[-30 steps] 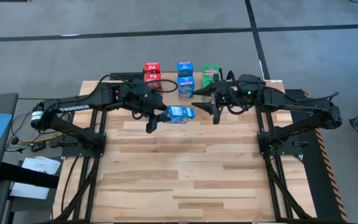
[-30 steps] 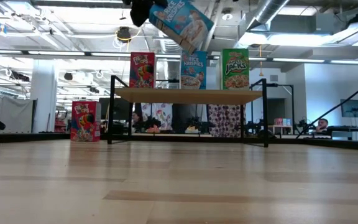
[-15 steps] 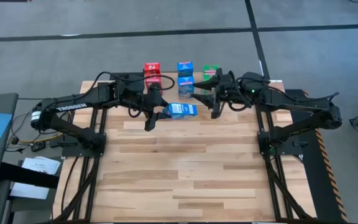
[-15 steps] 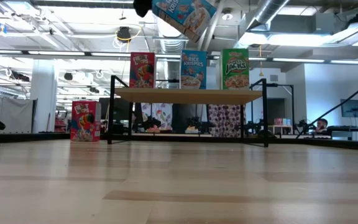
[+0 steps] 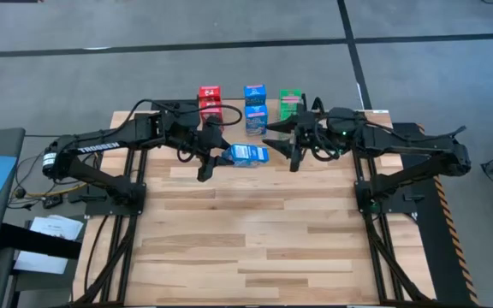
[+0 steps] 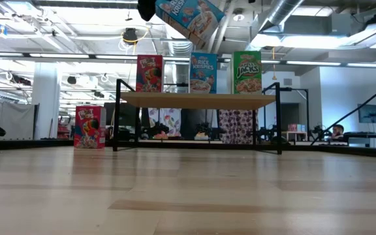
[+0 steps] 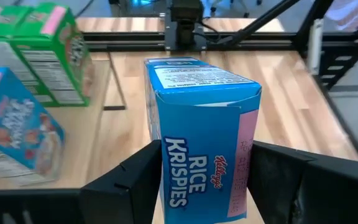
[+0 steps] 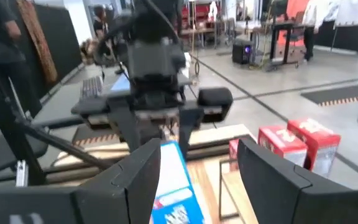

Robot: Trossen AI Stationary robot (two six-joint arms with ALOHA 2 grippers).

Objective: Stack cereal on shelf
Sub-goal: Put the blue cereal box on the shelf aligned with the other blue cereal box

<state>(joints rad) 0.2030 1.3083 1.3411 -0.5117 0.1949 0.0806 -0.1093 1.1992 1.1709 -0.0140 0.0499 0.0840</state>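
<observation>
Left end effector (image 5: 223, 156) clamped on a blue Rice Krispies box (image 5: 249, 154), fingers (image 7: 135, 180) pressed against both narrow sides of the carton in the left wrist view. Held in the air, tilted, in front of the shelf (image 6: 198, 99) and higher than its board, near the top edge of the low view (image 6: 189, 14). Right end effector (image 5: 279, 142) just beside the far end of that same box, fingers (image 8: 272, 180) spread apart and higher than it, nothing between them; no contact visible. On the shelf board, three cartons upright in a row: a red cereal box (image 6: 149, 74) at the left end, a second Rice Krispies box (image 6: 203, 72) in the middle, a green Apple Jacks box (image 6: 247, 72) at the right end. Seen from above, further cartons lined up behind these at the far edge of the table (image 5: 255, 248); exact count not clear. Another red cereal box (image 6: 89, 126) standing on the table to the left of the shelf, outside its black wire legs. In the left wrist view, two green boxes (image 7: 48, 53) and a blue box (image 7: 14, 127) standing beside the held carton.
</observation>
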